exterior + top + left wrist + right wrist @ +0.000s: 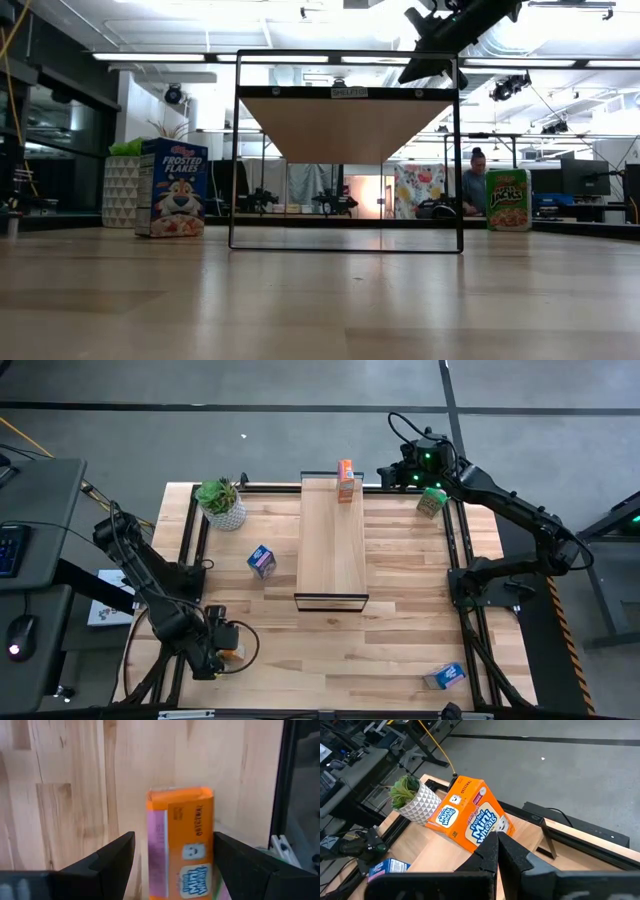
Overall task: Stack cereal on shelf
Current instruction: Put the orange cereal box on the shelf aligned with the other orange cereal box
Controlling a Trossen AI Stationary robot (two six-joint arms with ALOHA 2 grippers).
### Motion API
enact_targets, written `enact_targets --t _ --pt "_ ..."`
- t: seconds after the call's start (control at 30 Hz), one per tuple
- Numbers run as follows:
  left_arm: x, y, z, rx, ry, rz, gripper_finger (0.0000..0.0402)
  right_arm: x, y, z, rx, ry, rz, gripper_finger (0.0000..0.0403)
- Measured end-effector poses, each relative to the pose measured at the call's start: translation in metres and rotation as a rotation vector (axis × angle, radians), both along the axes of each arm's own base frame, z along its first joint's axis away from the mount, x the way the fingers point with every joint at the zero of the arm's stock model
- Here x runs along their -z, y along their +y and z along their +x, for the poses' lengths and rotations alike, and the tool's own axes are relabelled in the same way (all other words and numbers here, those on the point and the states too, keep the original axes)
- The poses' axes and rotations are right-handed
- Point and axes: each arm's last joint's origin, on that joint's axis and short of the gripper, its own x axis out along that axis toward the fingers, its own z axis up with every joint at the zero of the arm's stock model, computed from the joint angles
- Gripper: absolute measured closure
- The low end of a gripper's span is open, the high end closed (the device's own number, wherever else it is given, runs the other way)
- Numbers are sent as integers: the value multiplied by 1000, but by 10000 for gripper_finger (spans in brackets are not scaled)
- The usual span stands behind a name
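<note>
Down at the near left corner of the table (pixel 400 660), the left gripper (pixel 222 643) sits low over the wood with its two dark fingers (pixel 107 857) spread wide, and an orange cereal box (pixel 181 842) lies between them; the wrist view shows a gap on one side of the box, and whether the other finger touches it cannot be told. Ahead of this gripper, farther up the table, a blue cereal box (pixel 261 561) stands just left of the shelf (pixel 332 540), and beyond that box a potted plant (pixel 222 503) sits near the far left corner. The shelf runs lengthwise down the middle of the table, and a second orange cereal box (pixel 346 480) stands on its far end. Just right of that box, at the far edge, the right gripper (pixel 388 473) hovers with its fingers pressed together and nothing between them; in its wrist view the orange box lies directly beyond the fingertips. A green cereal box (pixel 431 501) stands close under the right arm, and another blue cereal box (pixel 443 677) lies well away from it, near the table's front right corner.
</note>
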Motion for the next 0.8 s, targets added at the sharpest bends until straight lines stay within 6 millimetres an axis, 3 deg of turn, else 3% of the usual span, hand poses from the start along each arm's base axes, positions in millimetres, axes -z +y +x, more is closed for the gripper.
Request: enact_targets --t 0.3,0.5,0.8 --pt "17 7 -2 -31 29 29 145 0 0 0 3 1 -1 403" --pt "18 7 -3 -28 41 24 148 0 0 0 11 1 0 403" --pt "17 10 -1 -40 53 17 208 0 0 0 11 0 0 403"
